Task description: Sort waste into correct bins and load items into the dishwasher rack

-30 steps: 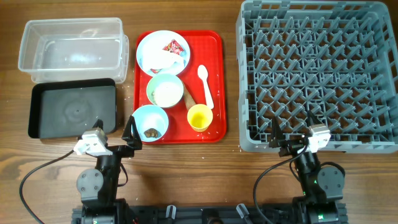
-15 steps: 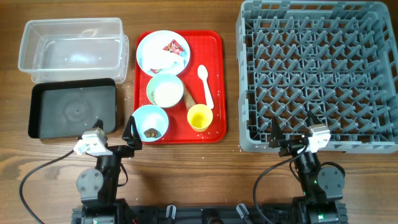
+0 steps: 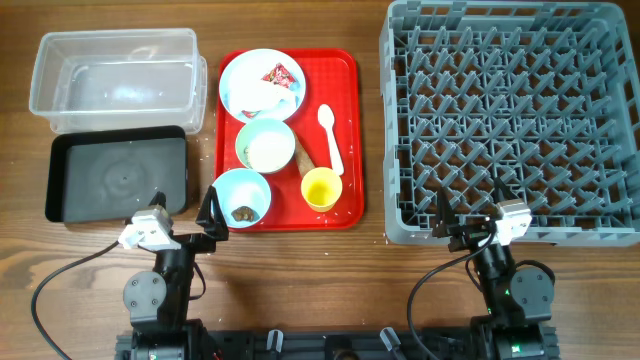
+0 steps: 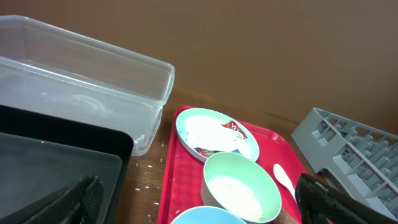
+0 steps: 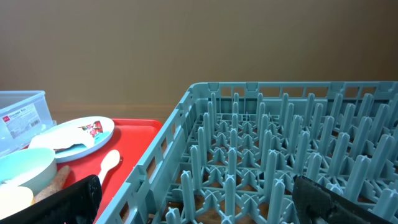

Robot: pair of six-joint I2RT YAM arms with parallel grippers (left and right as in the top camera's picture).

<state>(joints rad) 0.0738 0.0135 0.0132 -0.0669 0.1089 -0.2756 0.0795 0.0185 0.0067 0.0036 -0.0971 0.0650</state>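
On the red tray (image 3: 351, 130) sit a pale blue plate (image 3: 250, 95) with the crumpled napkin and red wrapper (image 3: 280, 76), a pale green bowl (image 3: 266, 146) with white crumbs, a pale blue bowl (image 3: 242, 195) with brown lumps (image 3: 241, 213), a yellow cup (image 3: 321, 188), a white spoon (image 3: 330, 135) and a brown sausage piece (image 3: 303, 156). The grey rack (image 3: 510, 120) stands at the right. The clear tub (image 3: 115, 75) and black tray (image 3: 118, 178) are at the left. My left gripper (image 3: 182, 208) is open and empty, near the blue bowl. My right gripper (image 3: 470, 212) is open and empty at the rack's near edge.
White crumbs (image 4: 146, 180) lie scattered on the wood between the black tray and the red tray. Both arm bases stand at the table's near edge. The rack (image 5: 261, 149) fills most of the right wrist view.
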